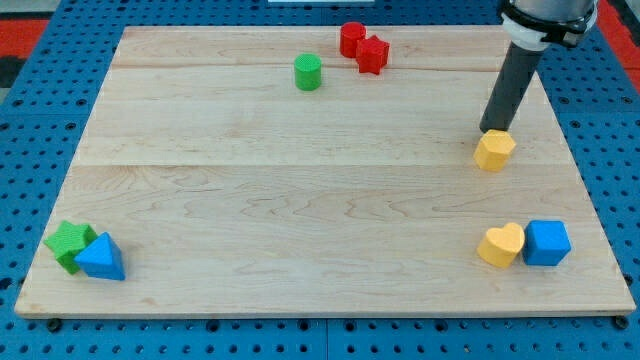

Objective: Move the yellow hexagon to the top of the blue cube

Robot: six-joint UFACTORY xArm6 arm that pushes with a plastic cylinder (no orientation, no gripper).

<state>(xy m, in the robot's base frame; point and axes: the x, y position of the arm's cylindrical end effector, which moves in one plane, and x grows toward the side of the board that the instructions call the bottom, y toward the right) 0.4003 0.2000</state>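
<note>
The yellow hexagon [494, 150] lies near the board's right edge, about midway up. My tip [491, 129] stands just above it in the view, touching or nearly touching its upper edge. The blue cube [547, 243] sits at the lower right, well below the hexagon and slightly to its right. A yellow heart [501, 245] lies against the cube's left side.
A green cylinder [308, 72] stands at the top centre. A red cylinder [351, 39] and a red star-like block [372, 55] touch at the top. A green star [68, 244] and a blue triangular block [101, 257] sit at the lower left. The wooden board [300, 200] rests on blue pegboard.
</note>
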